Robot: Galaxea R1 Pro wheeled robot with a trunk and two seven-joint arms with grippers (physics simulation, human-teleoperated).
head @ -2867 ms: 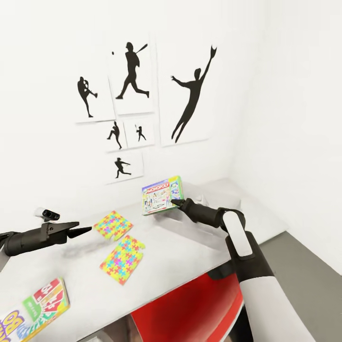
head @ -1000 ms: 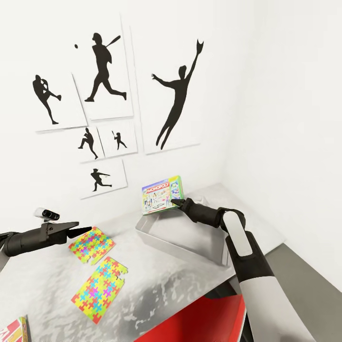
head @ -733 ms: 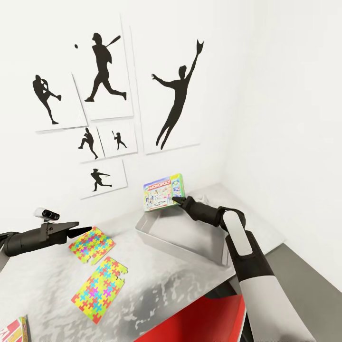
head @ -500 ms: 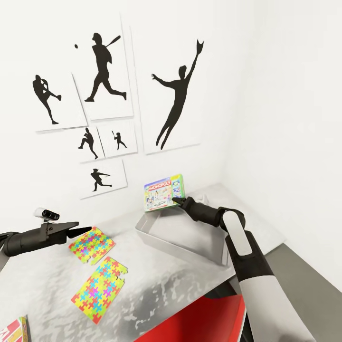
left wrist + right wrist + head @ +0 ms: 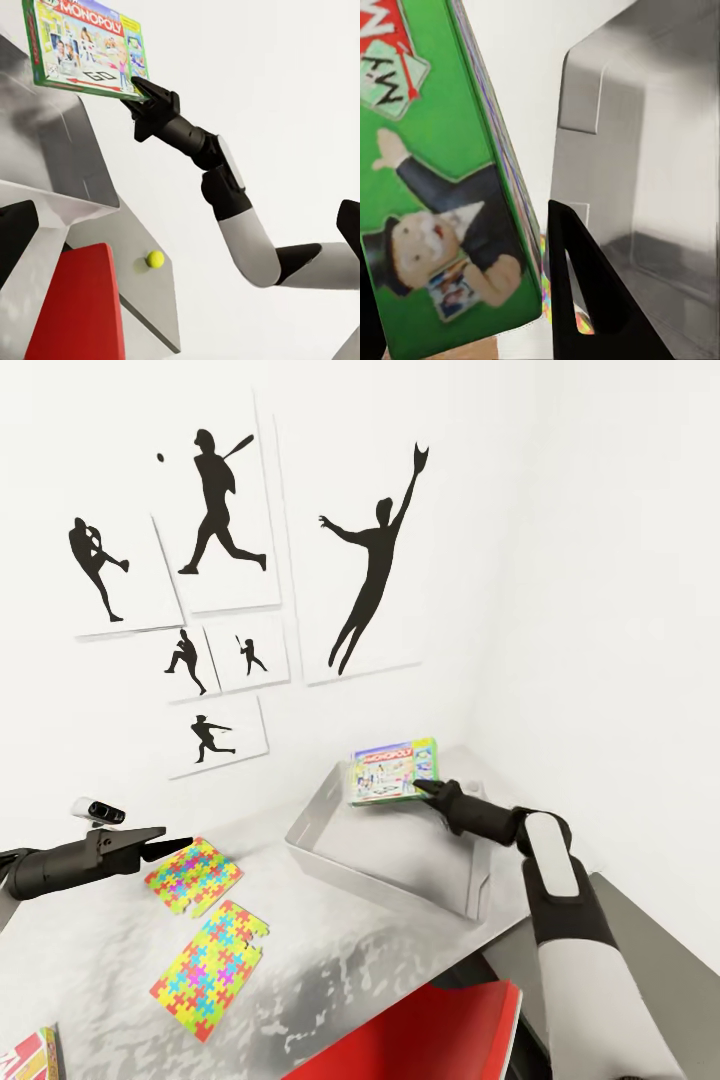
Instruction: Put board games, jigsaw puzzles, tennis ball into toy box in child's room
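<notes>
The right gripper (image 5: 418, 787) is pinching a corner of the green-and-white Monopoly box (image 5: 393, 770), tilted above the grey tub (image 5: 400, 840) near the table's (image 5: 330, 950) far corner; the left gripper (image 5: 178, 846) is hovering wide open.

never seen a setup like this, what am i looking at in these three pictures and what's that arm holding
It is a simulated robot with two arms. The big picture comes from a camera on its head; the other two come from cameras near each hand. The right hand is shut on a green Monopoly game box, holding it above a grey plastic tub on the table. The left hand hovers beside two colourful jigsaw puzzles lying flat on the table. The left wrist picture looks across at the right arm and the game, and also shows a small yellow-green ball. A red chair stands at the table's near edge.
</notes>
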